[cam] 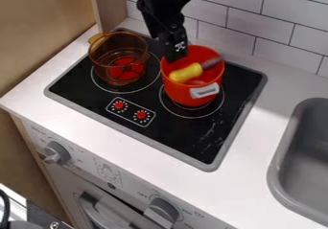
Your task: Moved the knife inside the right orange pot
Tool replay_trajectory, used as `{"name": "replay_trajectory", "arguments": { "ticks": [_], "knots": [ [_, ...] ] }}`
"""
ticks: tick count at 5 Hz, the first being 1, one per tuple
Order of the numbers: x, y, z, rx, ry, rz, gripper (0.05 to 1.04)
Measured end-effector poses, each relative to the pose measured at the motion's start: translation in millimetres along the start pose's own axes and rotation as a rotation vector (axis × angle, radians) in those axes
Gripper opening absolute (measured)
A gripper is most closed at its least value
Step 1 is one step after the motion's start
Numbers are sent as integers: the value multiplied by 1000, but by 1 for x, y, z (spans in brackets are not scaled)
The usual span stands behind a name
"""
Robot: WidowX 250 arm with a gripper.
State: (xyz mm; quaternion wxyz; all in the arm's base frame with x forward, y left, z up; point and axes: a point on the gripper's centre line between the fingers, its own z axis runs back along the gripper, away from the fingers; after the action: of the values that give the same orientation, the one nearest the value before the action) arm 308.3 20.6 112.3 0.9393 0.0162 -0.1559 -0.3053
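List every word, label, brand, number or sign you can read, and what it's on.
None readable with certainty:
Gripper: white mark, too small.
Control patch on the black stovetop, around two red dots: white marks, too small.
Front panel, by left knob: faint print, too blurred.
Front panel, between knobs: small boxed graphic, can't make out.
Front panel, by right knob: small print, too blurred.
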Motion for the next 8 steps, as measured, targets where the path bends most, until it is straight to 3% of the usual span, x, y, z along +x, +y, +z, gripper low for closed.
{"name": "replay_trajectory", "arguments": {
  "ticks": [1,2,4,5,6,7,8],
  "knots": [
    [-4,1,0,-22,1,-1,999],
    [-19,5,3,-53,34,-29,999],
    [-47,2,11,-70,105,-38,999],
    [-56,3,15,-74,109,-34,999],
    [-70,5,27,-64,59,104,999],
    [-79,5,37,-10,-23,291,999],
    [-87,9,42,34,9,440,999]
  ]
}}
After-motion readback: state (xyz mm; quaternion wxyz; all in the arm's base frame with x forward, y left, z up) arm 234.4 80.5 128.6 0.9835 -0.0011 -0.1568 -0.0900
